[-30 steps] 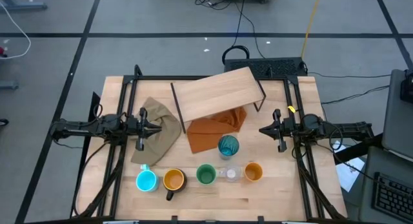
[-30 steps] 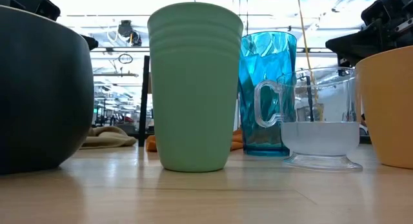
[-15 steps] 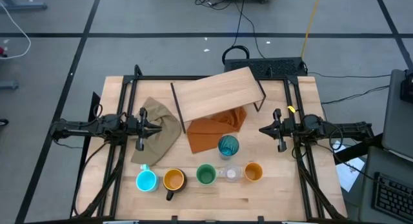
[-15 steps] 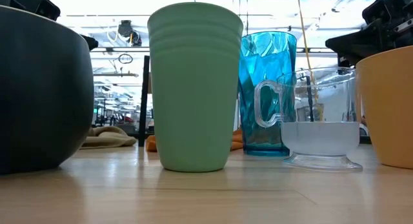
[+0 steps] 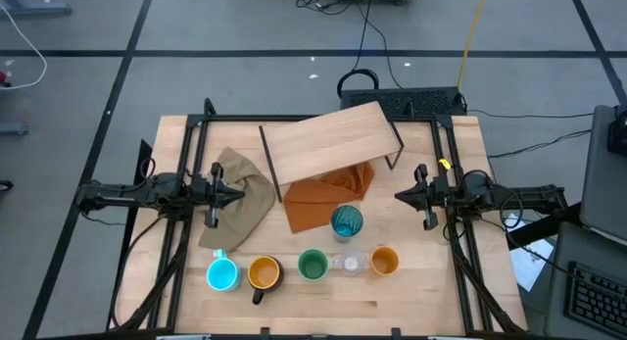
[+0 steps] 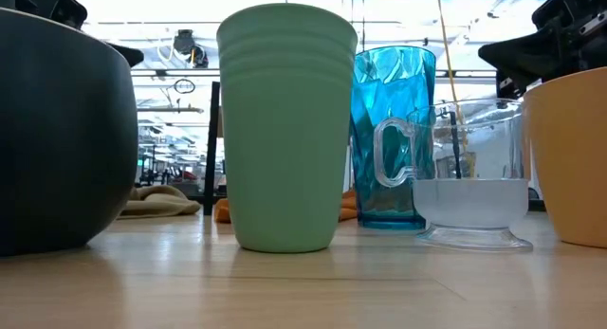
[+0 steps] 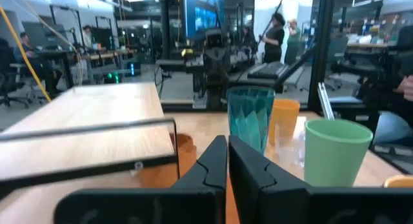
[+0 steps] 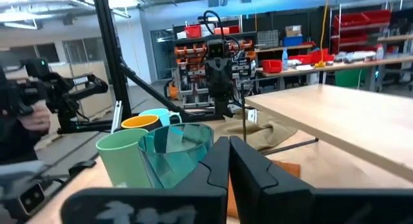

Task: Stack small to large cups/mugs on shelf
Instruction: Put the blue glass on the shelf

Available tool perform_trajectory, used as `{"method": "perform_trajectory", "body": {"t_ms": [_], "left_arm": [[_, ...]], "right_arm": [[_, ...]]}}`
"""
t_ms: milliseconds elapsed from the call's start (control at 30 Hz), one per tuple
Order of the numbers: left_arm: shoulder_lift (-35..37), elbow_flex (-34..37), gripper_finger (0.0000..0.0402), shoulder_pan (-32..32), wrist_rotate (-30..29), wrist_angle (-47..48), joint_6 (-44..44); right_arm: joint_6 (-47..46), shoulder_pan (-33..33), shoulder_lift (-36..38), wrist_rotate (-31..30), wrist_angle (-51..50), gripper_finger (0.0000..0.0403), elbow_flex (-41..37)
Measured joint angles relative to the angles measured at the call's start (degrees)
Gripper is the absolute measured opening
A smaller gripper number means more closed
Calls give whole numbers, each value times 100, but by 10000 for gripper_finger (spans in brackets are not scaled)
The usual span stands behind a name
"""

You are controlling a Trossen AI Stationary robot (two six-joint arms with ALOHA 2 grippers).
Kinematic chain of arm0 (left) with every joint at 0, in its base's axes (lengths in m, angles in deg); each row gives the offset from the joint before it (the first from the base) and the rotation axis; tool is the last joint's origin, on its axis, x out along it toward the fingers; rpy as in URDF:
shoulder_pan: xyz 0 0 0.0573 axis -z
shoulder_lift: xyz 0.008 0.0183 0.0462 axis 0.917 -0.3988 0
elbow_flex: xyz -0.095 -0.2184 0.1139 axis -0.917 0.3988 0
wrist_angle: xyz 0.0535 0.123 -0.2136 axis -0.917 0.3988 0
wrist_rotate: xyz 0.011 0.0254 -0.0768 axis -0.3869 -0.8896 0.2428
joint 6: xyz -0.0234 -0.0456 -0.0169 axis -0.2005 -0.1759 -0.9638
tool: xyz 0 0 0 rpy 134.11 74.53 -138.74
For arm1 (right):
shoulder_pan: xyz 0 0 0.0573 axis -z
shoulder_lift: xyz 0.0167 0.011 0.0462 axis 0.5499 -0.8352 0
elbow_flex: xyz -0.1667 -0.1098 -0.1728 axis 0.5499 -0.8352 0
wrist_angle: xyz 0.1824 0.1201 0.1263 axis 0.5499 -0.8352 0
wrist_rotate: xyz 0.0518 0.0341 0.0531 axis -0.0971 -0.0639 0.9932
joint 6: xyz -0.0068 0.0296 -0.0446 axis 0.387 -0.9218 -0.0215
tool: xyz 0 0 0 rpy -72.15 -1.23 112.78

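Although the high view takes in the whole table, the low view is crowded by the nearest vessels: the black mug [image 6: 57, 130] is cut off at the picture's edge, the orange cup [image 6: 569, 158] shows only in part, and the bright blue mug [image 5: 222, 274] is not seen there at all. From above, five cups stand in a row along the near edge, blue mug, black mug with its yellow-orange inside, green cup [image 5: 313, 265], tiny clear glass [image 5: 350, 264] and orange cup, with the teal tumbler [image 5: 346, 221] just behind the glass, beside an orange cloth [image 5: 318, 200]. That cloth runs under the shelf [image 5: 328, 139], so its far part is hidden; the shelf stands skewed near the table's back with nothing on it. A tan cloth [image 5: 243, 193] lies crumpled by the left gripper [image 5: 238, 192], which hovers over the table's left side with its fingers pressed together and holding nothing, as its wrist view shows. Opposite it, the right gripper [image 5: 400, 195] hangs over the right side, fingers likewise closed and empty. Figures in the room beyond can be seen in the wrist views.
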Motion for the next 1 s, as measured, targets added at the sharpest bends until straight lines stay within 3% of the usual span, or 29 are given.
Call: {"method": "perform_trajectory", "body": {"t_ms": [533,633,867,1000], "left_arm": [[0,0,31,0,35,224,-100],[0,-2,31,1,36,228,-94],[0,-2,31,0,-31,228,-64],[0,-2,31,2,-45,227,-65]], "right_arm": [[-177,0,0,4,-13,11,2],[-343,0,-1,4,-13,42,1],[-551,0,-2,4,-87,165,0],[-399,0,-2,4,-35,213,2]]}}
